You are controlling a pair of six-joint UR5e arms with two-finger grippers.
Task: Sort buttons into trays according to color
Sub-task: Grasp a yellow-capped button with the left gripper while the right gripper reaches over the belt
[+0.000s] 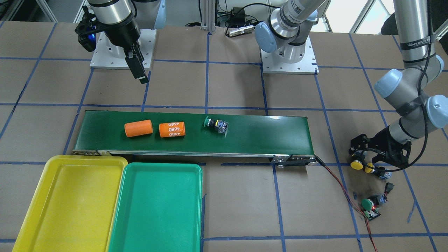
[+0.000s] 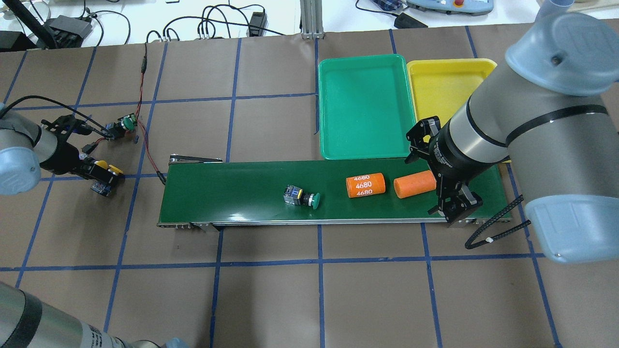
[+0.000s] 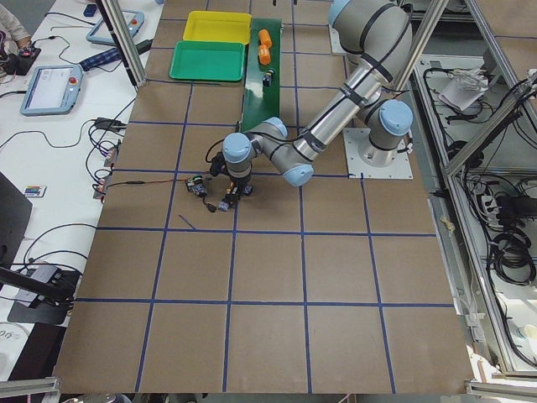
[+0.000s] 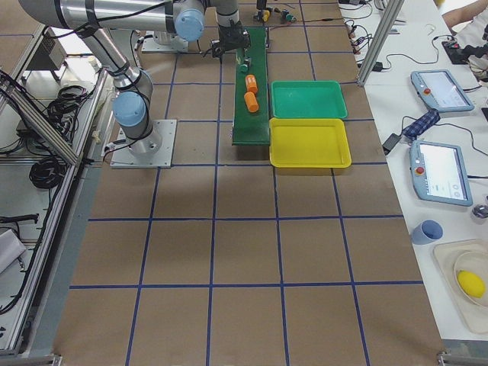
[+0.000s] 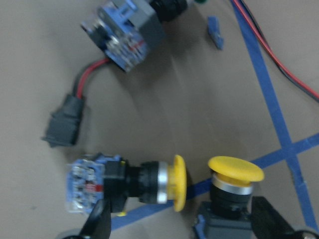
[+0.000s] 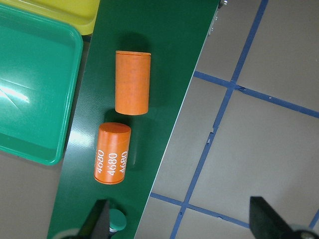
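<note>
Two yellow buttons (image 5: 149, 181) (image 5: 235, 169) sit side by side on the brown table, both on their sides. My left gripper (image 5: 184, 224) hangs open just over them, a finger on each side of the pair (image 1: 362, 165). One green button (image 1: 215, 124) lies on its side in the middle of the belt. Another green button (image 1: 371, 203) rests by a small circuit board. My right gripper (image 2: 454, 208) is open and empty, above the belt's near edge beside the orange cylinders. The yellow tray (image 1: 70, 210) and the green tray (image 1: 157, 210) stand next to each other, with nothing in them.
The dark green conveyor belt (image 1: 262, 134) carries two orange cylinders (image 1: 138, 128) (image 1: 172, 129), one marked 4680. A circuit board with red wires (image 1: 373, 214) and a loose black connector (image 5: 64, 127) lie near the left gripper. Blue tape lines grid the table.
</note>
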